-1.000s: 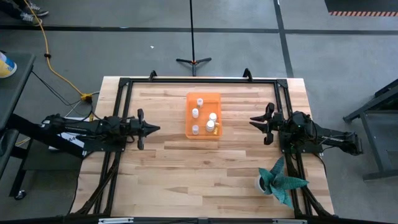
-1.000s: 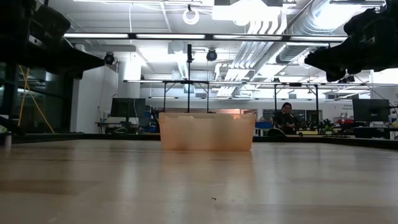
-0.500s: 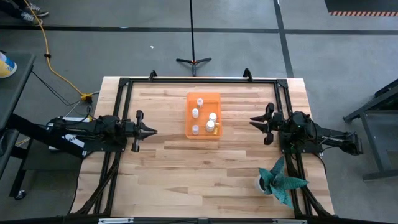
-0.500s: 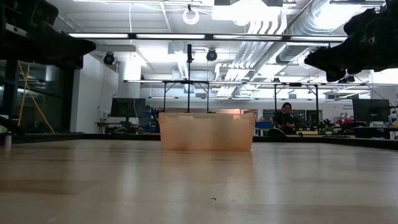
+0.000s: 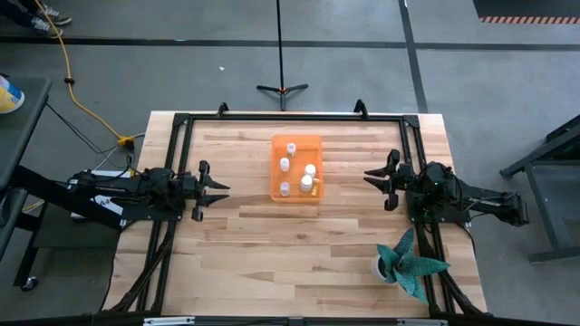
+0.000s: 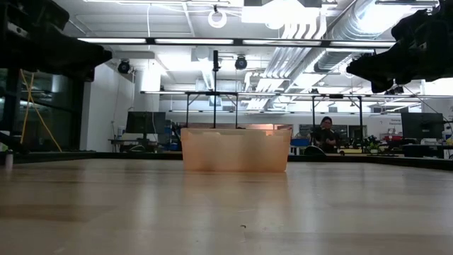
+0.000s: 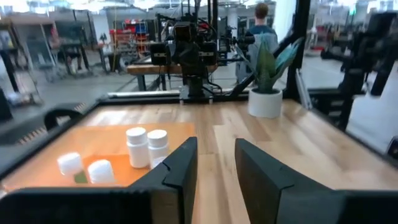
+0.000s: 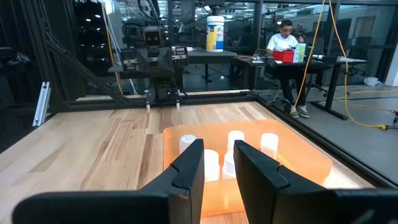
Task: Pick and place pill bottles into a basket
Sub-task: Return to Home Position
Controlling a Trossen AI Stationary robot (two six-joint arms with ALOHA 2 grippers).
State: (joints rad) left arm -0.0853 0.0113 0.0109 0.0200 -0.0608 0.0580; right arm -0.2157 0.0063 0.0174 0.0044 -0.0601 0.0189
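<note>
The orange basket (image 5: 296, 168) stands on the table at its middle, toward the far edge; it also shows in the low view (image 6: 236, 149). Several white-capped pill bottles (image 5: 306, 184) stand upright on its floor, and also show in the left wrist view (image 7: 137, 146) and the right wrist view (image 8: 236, 146). My left gripper (image 5: 225, 187) hovers left of the basket, empty, its fingers partly open (image 7: 216, 174). My right gripper (image 5: 367, 175) hovers right of the basket, empty, its fingers nearly together (image 8: 219, 171). Both point at the basket.
A white pot with a teal plant (image 5: 408, 264) stands at the table's near right corner, beside the right arm. A black frame (image 5: 290, 116) runs along the far edge and both sides. A person (image 6: 325, 134) sits in the room beyond the table.
My left gripper has opened partway. The right arm, the basket and the bottles have kept still.
</note>
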